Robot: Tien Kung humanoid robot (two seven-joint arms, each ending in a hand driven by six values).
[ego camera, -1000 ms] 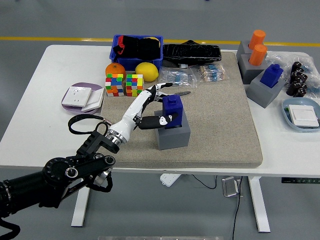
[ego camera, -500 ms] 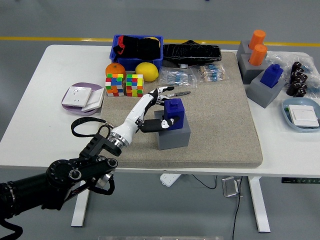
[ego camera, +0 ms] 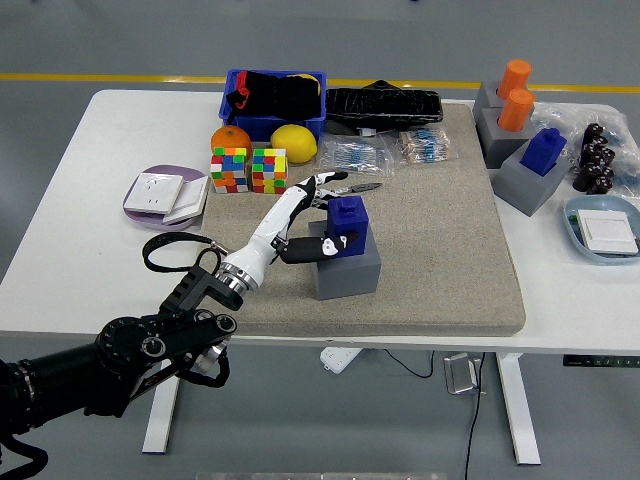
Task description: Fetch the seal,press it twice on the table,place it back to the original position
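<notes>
A blue seal (ego camera: pixel 349 222) is held upright at the top of its grey holder block (ego camera: pixel 350 268) near the middle of the beige mat (ego camera: pixel 440 240). My left hand (ego camera: pixel 326 215), white with black fingertips, reaches in from the lower left and closes on the seal. Its thumb (ego camera: pixel 328 243) presses the seal's front left face. The other fingers (ego camera: pixel 325 185) stretch past its far left side. The seal's base is not yet fully down in the holder. No right arm shows.
Two colour cubes (ego camera: pixel 249 168), an orange (ego camera: pixel 230 138), a lemon (ego camera: pixel 294 143) and a blue bin (ego camera: pixel 274 100) lie behind my hand. A plate with a socket (ego camera: pixel 165 195) is at left. Other holders with a blue seal (ego camera: pixel 543 150) and orange seals (ego camera: pixel 517 108) stand at right.
Between one second and half a second ago the seal sank a little lower into the holder and my hand dropped slightly with it. Nothing has visibly moved since.
</notes>
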